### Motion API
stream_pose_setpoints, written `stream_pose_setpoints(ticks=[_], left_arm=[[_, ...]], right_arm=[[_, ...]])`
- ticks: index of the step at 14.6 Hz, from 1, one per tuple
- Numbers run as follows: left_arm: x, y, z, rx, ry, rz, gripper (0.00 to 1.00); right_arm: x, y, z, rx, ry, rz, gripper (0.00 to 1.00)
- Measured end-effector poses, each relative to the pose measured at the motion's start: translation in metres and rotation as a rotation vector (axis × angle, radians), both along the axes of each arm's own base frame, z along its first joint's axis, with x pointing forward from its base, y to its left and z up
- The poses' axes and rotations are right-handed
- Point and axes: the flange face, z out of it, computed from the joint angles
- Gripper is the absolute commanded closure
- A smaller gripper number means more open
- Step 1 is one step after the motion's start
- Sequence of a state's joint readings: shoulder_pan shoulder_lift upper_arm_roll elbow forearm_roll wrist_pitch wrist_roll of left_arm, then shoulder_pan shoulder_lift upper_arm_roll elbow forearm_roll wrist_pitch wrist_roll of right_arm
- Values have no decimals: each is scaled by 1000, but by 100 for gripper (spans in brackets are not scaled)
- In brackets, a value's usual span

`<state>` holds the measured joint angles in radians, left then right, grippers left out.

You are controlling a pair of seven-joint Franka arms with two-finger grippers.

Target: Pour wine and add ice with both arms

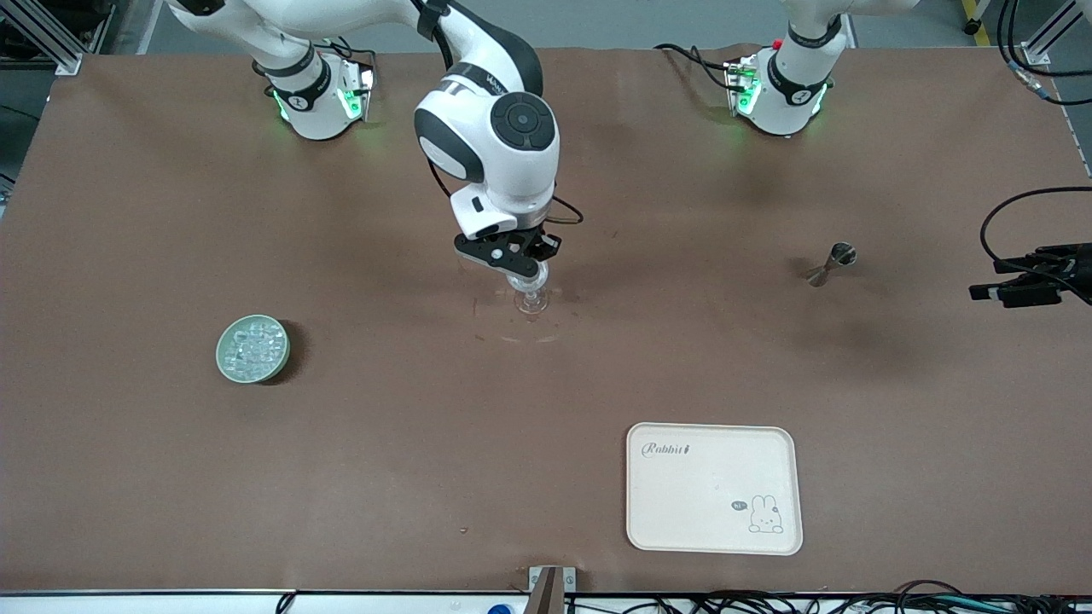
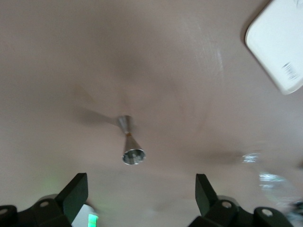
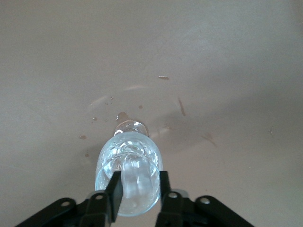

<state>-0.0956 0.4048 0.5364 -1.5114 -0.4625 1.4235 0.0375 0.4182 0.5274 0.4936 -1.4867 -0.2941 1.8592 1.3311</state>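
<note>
Little of the task looks done. On the brown surface (image 1: 546, 409), the right gripper (image 1: 527, 271) reaches to the middle, its fingers (image 3: 163, 187) pinching the stemmed wine glass (image 3: 129, 171). The left gripper (image 2: 142, 196) hovers open over the untouched jigger (image 1: 830, 263). The dish (image 1: 252, 349) of ice cubes (image 1: 254, 345) waits toward the right arm's end.

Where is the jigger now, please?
In the front view the jigger stands on the table toward the left arm's end, farther from the camera than the tray, near the open left gripper.
</note>
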Motion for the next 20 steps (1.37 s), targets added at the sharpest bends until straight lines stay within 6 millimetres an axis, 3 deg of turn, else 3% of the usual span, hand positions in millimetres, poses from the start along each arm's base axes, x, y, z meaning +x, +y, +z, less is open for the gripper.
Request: stream_pose_setpoints(ticks=[3, 6, 8, 11, 14, 17, 20], left_arm=[[11, -67, 52, 110, -108, -173, 0], [10, -112, 87, 182, -184, -291, 0], [9, -145, 121, 212, -257, -358, 0], [4, -168, 169, 249, -350, -404, 0], [4, -171, 180, 269, -370, -416, 0], [2, -176, 192, 271, -398, -428, 0], [-4, -194, 199, 274, -414, -464, 0]], right_arm=[[0, 0, 0, 1, -1, 0, 42], [1, 0, 1, 2, -3, -2, 0], [7, -2, 8, 11, -14, -10, 0], [24, -21, 44, 11, -49, -23, 0], [42, -77, 101, -41, -61, 24, 0], [64, -149, 160, -84, -109, 60, 0], [82, -223, 202, -129, -132, 96, 0]])
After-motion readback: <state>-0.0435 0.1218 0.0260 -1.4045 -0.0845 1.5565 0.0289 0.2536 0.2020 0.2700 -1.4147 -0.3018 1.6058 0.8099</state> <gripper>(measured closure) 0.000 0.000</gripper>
